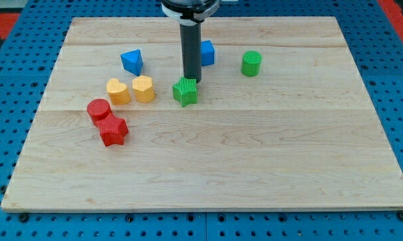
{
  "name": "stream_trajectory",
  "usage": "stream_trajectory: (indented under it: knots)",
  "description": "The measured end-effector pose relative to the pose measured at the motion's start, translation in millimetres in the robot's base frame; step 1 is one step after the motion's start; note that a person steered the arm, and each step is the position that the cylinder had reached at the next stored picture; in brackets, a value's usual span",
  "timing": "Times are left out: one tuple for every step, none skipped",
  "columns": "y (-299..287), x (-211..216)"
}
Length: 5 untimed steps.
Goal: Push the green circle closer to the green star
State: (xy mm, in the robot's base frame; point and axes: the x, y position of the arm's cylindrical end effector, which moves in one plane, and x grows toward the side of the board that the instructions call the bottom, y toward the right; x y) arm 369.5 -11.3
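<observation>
The green circle (251, 63) stands toward the view's top right of the wooden board (208, 167). The green star (185, 92) lies left of it and lower, near the board's middle. My tip (191, 81) is at the lower end of the dark rod, right at the star's top edge, apparently touching it. The circle is well to the right of my tip and apart from it.
A blue cube (207, 52) sits partly hidden behind the rod. A blue triangular block (132, 61) lies at the upper left. A yellow heart (118, 90) and a yellow hexagon (143, 88) sit side by side. A red cylinder (98, 110) and a red star (113, 130) touch at the left.
</observation>
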Motion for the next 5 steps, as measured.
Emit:
stream_trajectory:
  knots:
    - [77, 4]
    - [174, 10]
    - [185, -43]
    - [144, -63]
    - [115, -46]
